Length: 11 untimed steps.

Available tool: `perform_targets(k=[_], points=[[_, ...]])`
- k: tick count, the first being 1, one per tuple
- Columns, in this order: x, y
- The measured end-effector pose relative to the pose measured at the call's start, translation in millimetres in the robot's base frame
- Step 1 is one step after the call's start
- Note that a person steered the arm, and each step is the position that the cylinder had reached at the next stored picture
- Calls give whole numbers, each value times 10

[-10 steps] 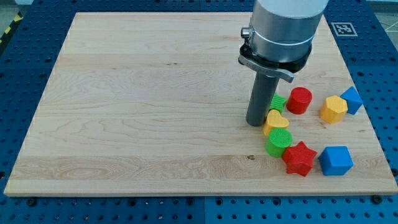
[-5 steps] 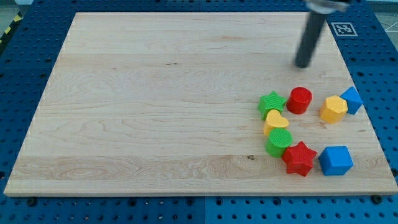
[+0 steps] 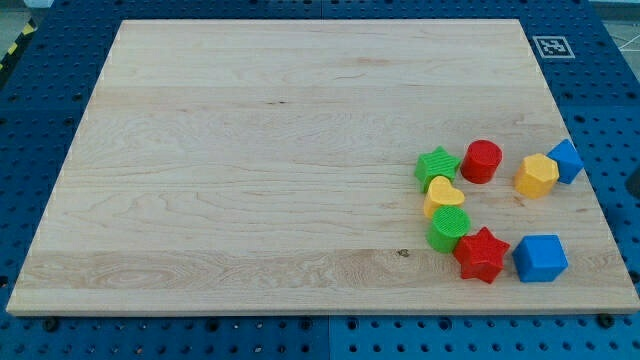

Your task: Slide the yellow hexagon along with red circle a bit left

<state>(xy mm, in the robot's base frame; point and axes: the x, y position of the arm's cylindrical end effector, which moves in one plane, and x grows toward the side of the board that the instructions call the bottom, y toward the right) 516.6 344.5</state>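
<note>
Blocks are gathered toward the view's right on the wooden board (image 3: 250, 150), and the single camera view is all that is offered. The tip is partly shown at the right edge of it, off the board to the right of the blocks, and is touching none of them.

The yellow hexagon (image 3: 536, 175) is taken as the landmark. The red circle (image 3: 482, 160) is found to its left and slightly up, apart from it with bare wood between. Touching the hexagon on its right and a little above is a blue block (image 3: 567, 160) whose shape is not made out clearly. Further left of the hexagon, past the red circle, a green star (image 3: 437, 166) is seen, with a yellow heart (image 3: 444, 196) and a green cylinder (image 3: 449, 229) stacked below it. Below and left of the hexagon lies a red star (image 3: 481, 254); directly below it, a blue cube (image 3: 540, 257).

Trouble is judged likely from crowding. If the hexagon is pushed from its right, the touching blue block could be dragged along. If the push is off-centre, the red circle could be missed or could roll off toward the green star, disturbing that cluster.
</note>
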Motion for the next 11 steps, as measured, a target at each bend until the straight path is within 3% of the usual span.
perform_targets(k=[2,6,11], points=[[166,-163],[-229,-868],[-593,-1160]])
